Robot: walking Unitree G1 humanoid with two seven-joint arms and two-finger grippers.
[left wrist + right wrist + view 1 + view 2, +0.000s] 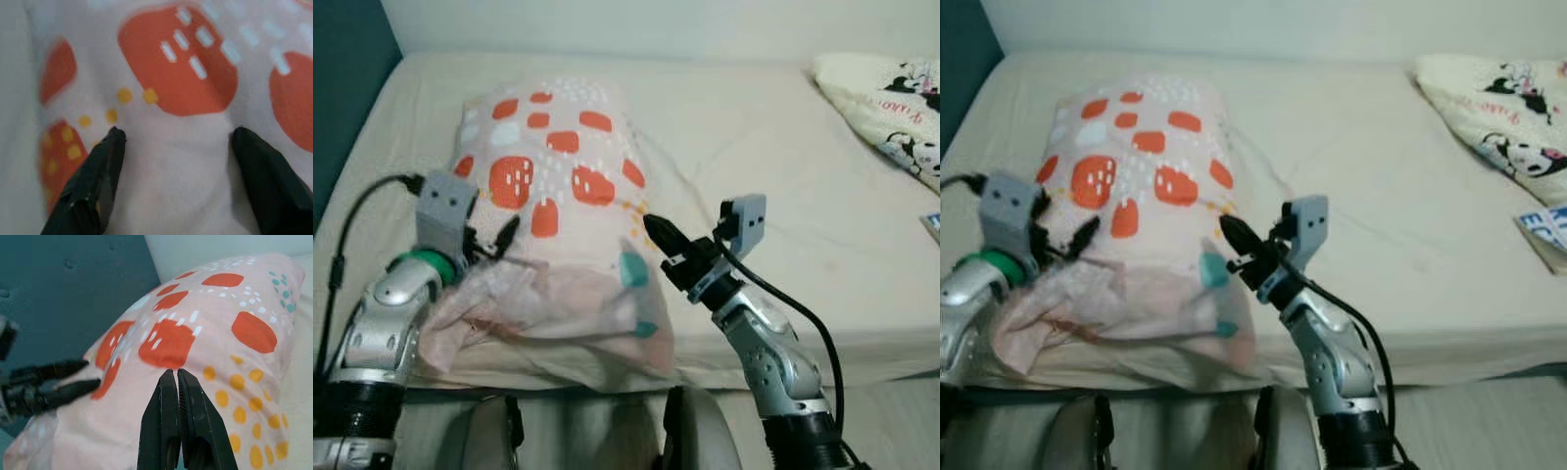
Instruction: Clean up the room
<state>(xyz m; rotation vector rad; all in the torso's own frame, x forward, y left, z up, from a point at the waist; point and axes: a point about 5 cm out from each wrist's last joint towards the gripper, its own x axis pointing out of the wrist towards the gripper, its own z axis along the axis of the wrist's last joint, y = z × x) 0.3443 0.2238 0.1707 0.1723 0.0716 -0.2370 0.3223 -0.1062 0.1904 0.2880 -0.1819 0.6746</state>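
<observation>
Left claw [173, 147] spread, fingertips against the spotted pillow [558, 166] on the bed [773, 196]; right claw [177, 382] pressed together, just beside pillow.

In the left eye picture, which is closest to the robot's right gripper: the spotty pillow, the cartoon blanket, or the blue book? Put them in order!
From the right gripper:
1. Pillow, right at its tips, on the robot's left.
2. Blanket, far corner of the bed, on the right.
3. Book, at the right edge; roughly as far as the blanket, too close to call.

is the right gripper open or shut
Shut. In the right wrist view the right gripper has its two black fingers pressed together, empty, just short of the spotted pillow.
</observation>
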